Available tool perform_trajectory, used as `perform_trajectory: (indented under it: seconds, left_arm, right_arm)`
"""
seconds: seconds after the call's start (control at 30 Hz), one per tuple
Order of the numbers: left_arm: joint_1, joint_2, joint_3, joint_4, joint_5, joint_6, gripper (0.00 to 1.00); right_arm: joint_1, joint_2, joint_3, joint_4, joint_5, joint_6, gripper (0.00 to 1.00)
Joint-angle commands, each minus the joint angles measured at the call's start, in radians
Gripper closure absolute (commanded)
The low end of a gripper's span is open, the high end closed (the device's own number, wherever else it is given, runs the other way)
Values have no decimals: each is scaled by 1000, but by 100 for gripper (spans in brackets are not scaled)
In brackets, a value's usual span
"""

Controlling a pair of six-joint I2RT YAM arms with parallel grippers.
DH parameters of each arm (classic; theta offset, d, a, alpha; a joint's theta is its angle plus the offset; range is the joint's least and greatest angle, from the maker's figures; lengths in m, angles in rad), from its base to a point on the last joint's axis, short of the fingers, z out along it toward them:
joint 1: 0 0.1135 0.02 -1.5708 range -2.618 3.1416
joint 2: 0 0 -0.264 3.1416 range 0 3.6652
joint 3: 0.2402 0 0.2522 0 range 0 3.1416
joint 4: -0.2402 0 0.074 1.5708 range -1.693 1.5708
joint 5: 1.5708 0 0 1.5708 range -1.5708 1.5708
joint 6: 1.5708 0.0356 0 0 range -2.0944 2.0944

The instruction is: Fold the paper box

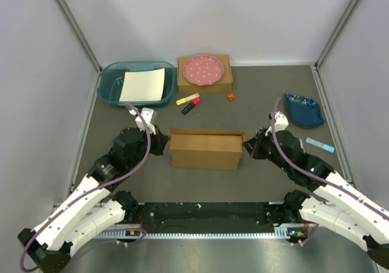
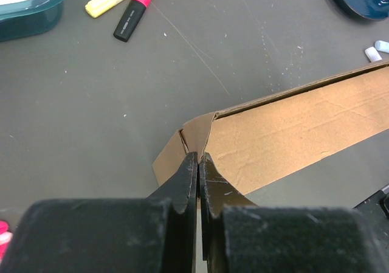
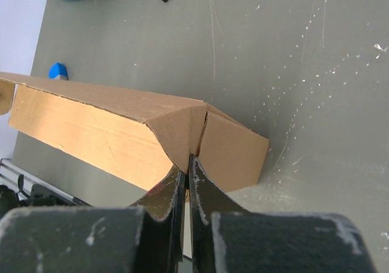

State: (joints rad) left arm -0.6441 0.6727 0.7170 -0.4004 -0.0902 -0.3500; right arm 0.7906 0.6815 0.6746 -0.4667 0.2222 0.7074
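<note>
The paper box (image 1: 205, 151) is a plain brown cardboard box lying lengthwise in the middle of the table, folded up with its walls standing. My left gripper (image 1: 163, 144) is at its left end. In the left wrist view the left gripper (image 2: 199, 156) is shut, pinching the corner flap of the box (image 2: 292, 127). My right gripper (image 1: 248, 145) is at its right end. In the right wrist view the right gripper (image 3: 190, 158) is shut, pinching the folded end flap of the box (image 3: 91, 127).
A smaller brown box (image 1: 204, 73) bearing a pink dotted plate (image 1: 203, 70) stands at the back. A teal tub (image 1: 137, 83) with white paper is back left. Yellow (image 1: 187, 98) and pink (image 1: 191, 106) markers lie behind the box. A blue dish (image 1: 303, 110) and a pale blue piece (image 1: 320, 145) are at the right.
</note>
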Motion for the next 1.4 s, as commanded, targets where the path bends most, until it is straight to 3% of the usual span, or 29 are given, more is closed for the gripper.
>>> perform_trajectory:
  seconds: [0.0,0.3,0.93,1.37]
  left_arm:
    - [3,-7,65,78,-13,-7,100]
    - [3,-9,65,74,-36,3,100]
    - [3,4,-4,117,47,-133,100]
    - [3,-10,-31,114,-14,-6,100]
  right_arm:
    - [19,24,-44,-142,-30,-6,100]
    - [19,29,-44,-142,-27,-8,100]
    - [19,36,-40,-141,-26,-5,100]
    - [19,26,-41,-142,-29,-8,100]
